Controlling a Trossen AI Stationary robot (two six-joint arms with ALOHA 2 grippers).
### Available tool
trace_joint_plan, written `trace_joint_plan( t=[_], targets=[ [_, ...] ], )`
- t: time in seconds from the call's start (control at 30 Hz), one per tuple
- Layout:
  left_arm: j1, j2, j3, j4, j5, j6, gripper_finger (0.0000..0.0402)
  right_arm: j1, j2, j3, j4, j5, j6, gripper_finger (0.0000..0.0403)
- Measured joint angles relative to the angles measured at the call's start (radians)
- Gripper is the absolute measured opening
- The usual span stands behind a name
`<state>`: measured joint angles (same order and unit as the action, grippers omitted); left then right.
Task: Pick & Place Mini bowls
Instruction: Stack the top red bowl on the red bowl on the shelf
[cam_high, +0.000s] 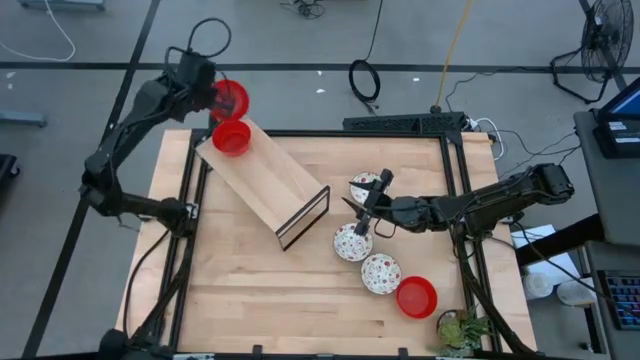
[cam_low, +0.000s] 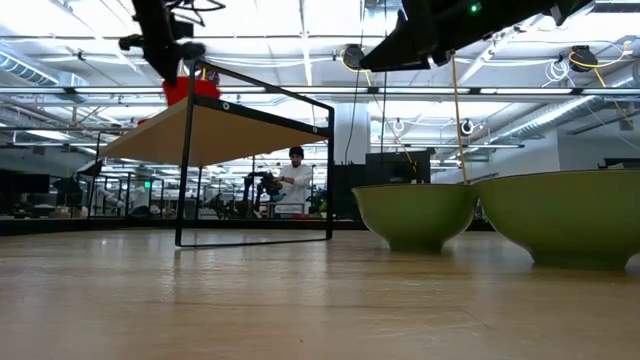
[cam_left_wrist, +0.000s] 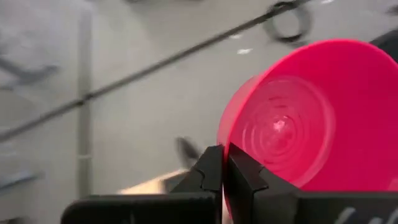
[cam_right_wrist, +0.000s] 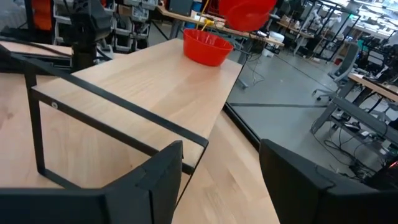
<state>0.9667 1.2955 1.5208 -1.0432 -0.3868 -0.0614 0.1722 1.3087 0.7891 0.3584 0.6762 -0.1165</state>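
Note:
My left gripper (cam_high: 216, 92) is held high past the far-left end of the raised wooden shelf (cam_high: 262, 180), shut on a plain red mini bowl (cam_high: 232, 99). A second red bowl (cam_high: 231, 138) sits by its base on the shelf's far end and shows in the right wrist view (cam_right_wrist: 207, 46). My right gripper (cam_high: 368, 200) hovers open over the table's right half, beside a patterned bowl (cam_high: 360, 183). Two more patterned bowls (cam_high: 352, 242) (cam_high: 381, 273) and a third red bowl (cam_high: 416, 297) rest on the table. My left gripper pinches the red bowl's rim (cam_left_wrist: 231, 155) between its two fingers (cam_left_wrist: 211, 171), one on the inner wall and one on the outer. The bowl is lifted clear and tipped on edge, its hollow (cam_left_wrist: 292, 124) facing the wrist camera.
The shelf stands on a black wire frame (cam_high: 305, 218) slanting across the table's left half. In the low view two bowls (cam_low: 415, 214) (cam_low: 570, 226) with green-looking outer walls stand close to the camera. A plant (cam_high: 460, 330) sits at the near-right corner. A person (cam_low: 294, 182) stands far behind the table.

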Motion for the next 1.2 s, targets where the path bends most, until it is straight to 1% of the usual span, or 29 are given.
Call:
trace_joint_plan(
  t=[0.07,0.13,0.2,0.3,0.47,0.6,0.7,0.8,1.0,1.2],
  targets=[
    [0.007,0.009,0.039,-0.038,0.083,-0.035,0.0003,0.000,-0.001,0.000,0.005,0.000,0.000,0.0200],
    [0.016,0.017,0.080,-0.075,0.133,-0.063,0.0003,0.000,0.000,0.000,0.002,0.001,0.001,0.0199],
    [0.025,0.031,0.115,-0.156,0.184,-0.108,0.0003,0.000,0.000,0.000,-0.001,0.001,0.011,0.0198],
    [0.050,0.058,0.133,-0.297,0.208,-0.180,0.0003,0.000,0.000,0.000,-0.005,0.000,0.033,0.0196],
    [0.054,0.097,0.132,-0.427,0.274,-0.211,0.0003,0.001,0.000,0.000,-0.016,0.000,0.049,0.0196],
    [0.049,0.127,0.130,-0.444,0.251,-0.230,0.0003,0.001,0.000,0.000,-0.020,0.000,0.053,0.0196],
    [0.046,0.146,0.131,-0.447,0.203,-0.244,0.0003,0.001,0.000,0.000,-0.020,0.000,0.053,0.0196],
    [0.039,0.167,0.130,-0.446,0.187,-0.259,0.0003,0.001,0.000,0.000,-0.021,0.000,0.053,0.0196],
    [0.035,0.181,0.130,-0.452,0.213,-0.258,0.0009,0.001,0.000,0.000,-0.035,0.000,0.053,0.0196],
    [0.036,0.181,0.130,-0.477,0.212,-0.258,0.0013,0.001,0.000,0.000,-0.037,0.000,0.053,0.0196]
  ],
)
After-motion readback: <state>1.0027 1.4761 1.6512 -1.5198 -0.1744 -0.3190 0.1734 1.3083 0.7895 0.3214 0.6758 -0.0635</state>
